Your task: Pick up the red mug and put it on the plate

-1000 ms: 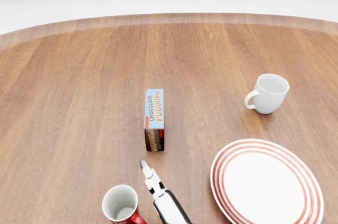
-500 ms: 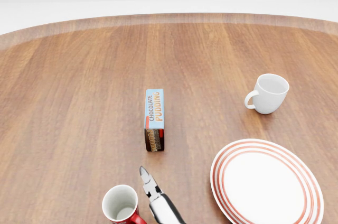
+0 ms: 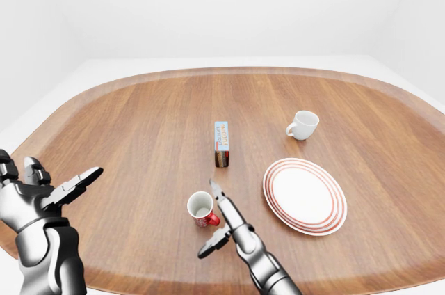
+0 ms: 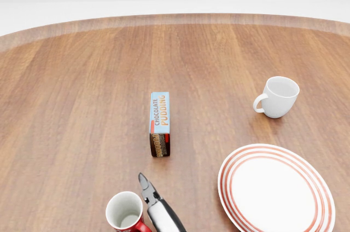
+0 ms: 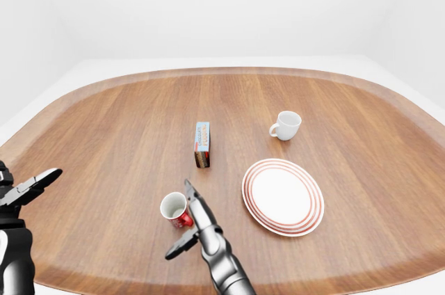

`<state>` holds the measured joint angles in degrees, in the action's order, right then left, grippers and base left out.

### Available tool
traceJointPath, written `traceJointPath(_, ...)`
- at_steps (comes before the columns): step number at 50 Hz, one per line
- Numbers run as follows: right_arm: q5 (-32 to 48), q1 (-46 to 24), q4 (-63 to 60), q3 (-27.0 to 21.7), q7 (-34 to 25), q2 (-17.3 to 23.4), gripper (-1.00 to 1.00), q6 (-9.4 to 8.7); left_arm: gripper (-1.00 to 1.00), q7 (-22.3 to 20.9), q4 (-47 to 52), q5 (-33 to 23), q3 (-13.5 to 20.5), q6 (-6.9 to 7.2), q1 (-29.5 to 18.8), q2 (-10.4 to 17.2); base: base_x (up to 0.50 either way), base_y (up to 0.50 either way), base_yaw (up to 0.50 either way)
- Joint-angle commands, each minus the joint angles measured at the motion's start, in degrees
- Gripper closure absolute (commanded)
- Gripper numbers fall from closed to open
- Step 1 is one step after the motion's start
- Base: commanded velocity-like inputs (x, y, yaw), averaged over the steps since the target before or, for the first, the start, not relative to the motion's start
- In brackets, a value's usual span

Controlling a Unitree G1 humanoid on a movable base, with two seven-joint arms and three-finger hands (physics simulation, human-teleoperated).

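Note:
The red mug (image 3: 200,207), white inside, stands upright on the wooden table near the bottom middle of the left-eye view, with its handle toward the right. My right hand (image 3: 217,224) is open just right of the mug. One finger (image 4: 145,184) reaches up past the rim and the thumb spreads out below the mug. I cannot tell whether it touches the mug. The white plate with red rings (image 3: 304,195) lies flat, right of the mug and hand. My left hand (image 3: 55,182) is open and empty at the far left, above the table's edge.
A chocolate pudding box (image 3: 222,144) lies above the mug in the middle of the wooden table (image 3: 139,107). A white mug (image 3: 304,124) stands upright above the plate. The table's raised rim (image 3: 125,275) runs along the bottom.
In the head view my right hand has shifted left and slightly down, closer to the red mug's rim. The mug, plate and box have not moved.

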<state>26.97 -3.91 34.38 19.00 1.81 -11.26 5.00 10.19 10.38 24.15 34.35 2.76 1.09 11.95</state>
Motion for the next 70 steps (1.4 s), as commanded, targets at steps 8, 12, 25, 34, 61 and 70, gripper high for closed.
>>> traceJointPath(8,0.2,-2.7,3.1,-1.4,0.5,-1.1,-1.00,0.00,-1.00,-0.1,-1.2,0.1,-0.2,-0.91,-0.2,0.2,0.00,0.00,0.00)
traceJointPath(12,0.0,-3.7,4.8,-2.0,0.8,-1.2,-1.00,0.00,-1.00,-0.1,-1.2,0.2,-0.2,-0.99,-0.2,0.2,0.00,0.00,0.00)
traceJointPath(25,0.3,-8.9,16.7,-4.9,3.4,-2.4,-1.00,0.00,-1.00,0.1,0.4,0.8,0.2,0.18,0.2,0.1,0.00,0.00,0.00)
traceJointPath(34,0.9,-10.1,20.0,-6.0,4.2,-2.8,-1.00,0.00,-1.00,0.1,1.0,0.7,0.4,0.60,0.3,-0.1,0.00,0.00,0.00)
traceJointPath(61,1.1,-7.1,13.9,-4.8,2.8,-2.6,1.00,0.00,-1.00,-0.2,-0.9,0.6,0.0,-0.78,-0.1,0.1,0.00,0.00,0.00)
traceJointPath(70,-2.8,-3.3,-12.1,-3.9,-4.5,0.6,1.00,-4.09,-1.00,-0.1,-0.4,0.6,-0.2,-0.47,0.1,0.0,0.00,0.00,0.00)
